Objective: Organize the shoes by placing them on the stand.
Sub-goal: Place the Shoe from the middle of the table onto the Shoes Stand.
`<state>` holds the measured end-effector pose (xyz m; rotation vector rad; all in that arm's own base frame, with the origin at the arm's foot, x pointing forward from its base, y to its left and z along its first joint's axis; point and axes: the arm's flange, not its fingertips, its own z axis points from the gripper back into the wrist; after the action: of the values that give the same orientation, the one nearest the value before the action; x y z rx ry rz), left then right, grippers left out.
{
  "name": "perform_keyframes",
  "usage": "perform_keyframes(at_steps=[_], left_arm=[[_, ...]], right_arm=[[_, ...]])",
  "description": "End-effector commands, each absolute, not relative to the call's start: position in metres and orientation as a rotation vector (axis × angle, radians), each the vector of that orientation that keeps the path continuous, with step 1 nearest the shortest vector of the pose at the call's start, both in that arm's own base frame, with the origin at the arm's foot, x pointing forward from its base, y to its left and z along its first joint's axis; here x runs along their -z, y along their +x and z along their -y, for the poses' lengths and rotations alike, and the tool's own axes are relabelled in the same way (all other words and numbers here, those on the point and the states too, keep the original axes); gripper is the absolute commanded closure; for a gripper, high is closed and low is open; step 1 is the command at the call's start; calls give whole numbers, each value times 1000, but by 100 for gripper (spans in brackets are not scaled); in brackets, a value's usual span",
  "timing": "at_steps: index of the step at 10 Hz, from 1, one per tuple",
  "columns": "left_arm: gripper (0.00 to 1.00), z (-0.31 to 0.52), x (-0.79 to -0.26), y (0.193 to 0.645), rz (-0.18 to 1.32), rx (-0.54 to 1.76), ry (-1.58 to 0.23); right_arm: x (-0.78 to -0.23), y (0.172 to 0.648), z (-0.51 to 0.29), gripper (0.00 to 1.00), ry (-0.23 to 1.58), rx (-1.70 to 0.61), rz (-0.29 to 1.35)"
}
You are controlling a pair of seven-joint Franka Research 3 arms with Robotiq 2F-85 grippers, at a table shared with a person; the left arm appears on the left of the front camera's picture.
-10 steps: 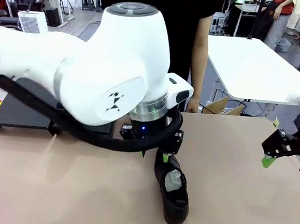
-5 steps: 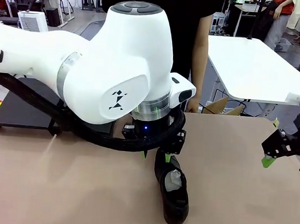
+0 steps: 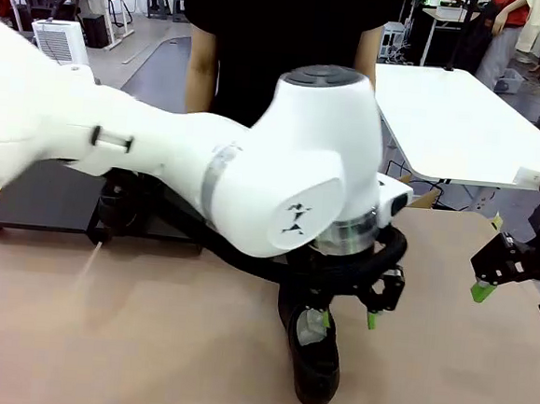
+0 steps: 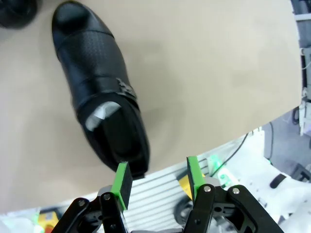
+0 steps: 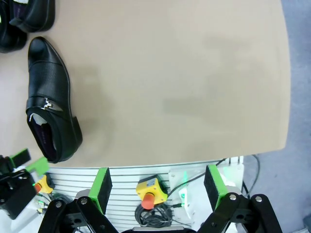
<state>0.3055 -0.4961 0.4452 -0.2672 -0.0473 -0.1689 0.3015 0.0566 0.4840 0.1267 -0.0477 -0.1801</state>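
I had the left end effector (image 4: 157, 177) low over the surface (image 3: 147, 342), jaws part-way apart with nothing between them, and one green pad (image 4: 121, 180) sat just beside the heel of the shoe (image 4: 97, 82). That shoe lay flat on the surface, heel towards my side and toe towards the person (image 3: 265, 33) standing at the far edge. I could see crumpled white paper (image 4: 99, 112) in its opening and a small metal buckle (image 4: 126, 90) across the top (no laces that I could make out). It was well off the stand (image 3: 36, 207), which sat back at the left. Over on the right, the right end effector (image 5: 158, 187) hung wide and empty above the surface's near edge, well apart from the shoe. Through its wrist camera I picked out other shoes (image 5: 31, 17) in the far corner, though what they rested on I couldn't tell.
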Motion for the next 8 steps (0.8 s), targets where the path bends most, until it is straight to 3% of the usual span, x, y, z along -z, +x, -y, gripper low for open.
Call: perform_keyframes(at_steps=[1, 4, 8], left_arm=[[39, 525, -452, 308, 11, 45, -195], [39, 540, -447, 309, 61, -33, -75], [39, 552, -424, 309, 50, -43, -69]], right_arm=[[-485, 301, -57, 0, 137, 172, 47], [-485, 301, -57, 0, 137, 172, 47], [-485, 301, -57, 0, 137, 172, 47]])
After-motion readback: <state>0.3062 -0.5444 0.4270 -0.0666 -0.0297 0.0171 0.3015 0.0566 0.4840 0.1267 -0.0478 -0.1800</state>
